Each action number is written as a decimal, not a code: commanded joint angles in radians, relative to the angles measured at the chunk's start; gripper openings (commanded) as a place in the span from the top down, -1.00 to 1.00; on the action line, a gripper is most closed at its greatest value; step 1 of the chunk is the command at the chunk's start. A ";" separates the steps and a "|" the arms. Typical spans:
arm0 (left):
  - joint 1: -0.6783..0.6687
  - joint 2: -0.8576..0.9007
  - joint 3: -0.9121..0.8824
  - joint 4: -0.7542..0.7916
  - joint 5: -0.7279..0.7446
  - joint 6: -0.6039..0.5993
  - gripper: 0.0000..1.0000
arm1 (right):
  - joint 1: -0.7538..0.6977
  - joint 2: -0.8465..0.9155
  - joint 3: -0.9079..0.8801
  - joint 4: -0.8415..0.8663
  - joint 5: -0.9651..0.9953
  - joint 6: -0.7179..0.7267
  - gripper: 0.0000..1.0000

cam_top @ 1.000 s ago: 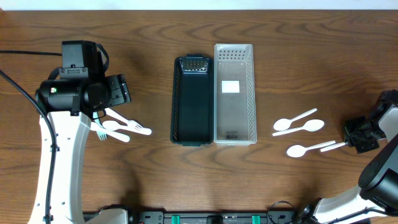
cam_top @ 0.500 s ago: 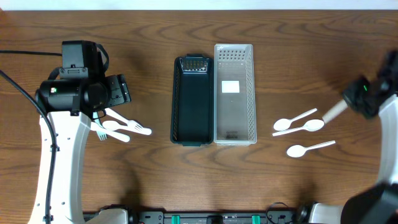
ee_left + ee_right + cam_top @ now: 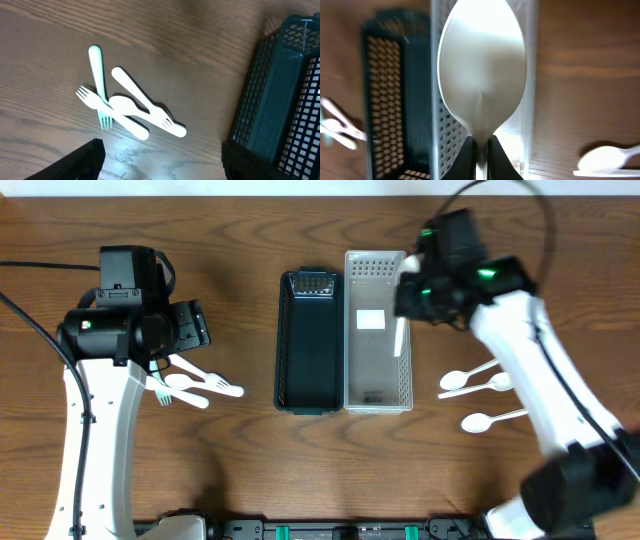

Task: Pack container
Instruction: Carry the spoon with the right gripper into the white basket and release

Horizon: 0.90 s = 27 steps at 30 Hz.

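Right arm: reaches over the white basket (image 3: 351, 330). Right gripper (image 3: 480, 150) is pinched tight on a white spoon (image 3: 481, 65), held above the basket.
Left arm: raised, well left of the white basket. Left gripper (image 3: 160, 165) is spread wide and empty, over loose forks (image 3: 145, 107).
Dark basket (image 3: 283, 340): touching the white basket's left side.
Three spoons (image 3: 480, 380): on the table (image 3: 250, 470), right of the white basket.

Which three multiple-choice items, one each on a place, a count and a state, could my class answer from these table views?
1. The spoon in the right end effector hangs over: A the dark basket; B the pale basket; C neither basket.
2. Loose spoons lying on the table right of the pale basket: A one; B five; C three.
3. The left end effector is: A open, empty; B shut on a fork; C shut on a spoon.
Answers: 1 B, the overhead view shows it above the pale mesh; 2 C, three lie there; 3 A, its fingers stand apart over the forks.
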 commanded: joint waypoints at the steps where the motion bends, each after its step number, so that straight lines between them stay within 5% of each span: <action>1: 0.001 0.007 0.010 -0.003 -0.002 0.001 -0.56 | 0.026 0.111 0.011 -0.001 0.020 0.004 0.97; 9: 0.001 0.007 0.001 -0.003 -0.002 0.001 -0.56 | 0.074 0.303 0.011 0.022 0.011 -0.060 0.85; 12: 0.001 0.007 0.000 -0.003 -0.002 0.001 -0.55 | 0.087 0.316 0.011 0.022 0.013 -0.092 0.65; 14: 0.001 0.007 0.000 -0.003 -0.002 0.001 -0.55 | 0.090 0.310 0.020 0.018 0.012 -0.113 0.15; 21: 0.001 0.007 0.000 -0.003 -0.002 0.001 -0.56 | 0.072 0.270 0.216 -0.134 0.116 -0.121 0.21; 27: 0.001 0.007 0.000 -0.003 -0.002 0.001 -0.56 | -0.011 0.156 0.438 -0.332 0.407 0.150 0.23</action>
